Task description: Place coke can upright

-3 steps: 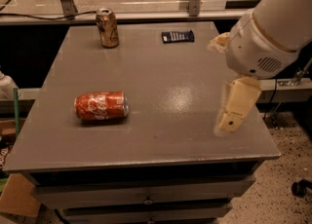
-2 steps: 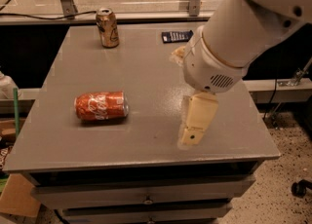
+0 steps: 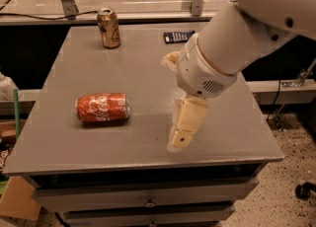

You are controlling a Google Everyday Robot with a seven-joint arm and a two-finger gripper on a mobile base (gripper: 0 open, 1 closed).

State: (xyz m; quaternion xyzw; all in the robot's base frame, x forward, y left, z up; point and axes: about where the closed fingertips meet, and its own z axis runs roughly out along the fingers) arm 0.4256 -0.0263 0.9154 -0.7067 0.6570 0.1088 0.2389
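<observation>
Red-orange aluminium coke can, white cursive script: lying on side, long axis left-right, silver end facing right, on left-front part of grey table. Gripper to can's right, apart from it.

Grey surface — the flat top of a drawer cabinet. Lying directly on it:

- the coke can, on its side, left of centre
- a gold-tan can, upright, near the far left corner
- a dark flat object, at the far edge

The gripper hangs over the front right area, apart from the coke can.
</observation>
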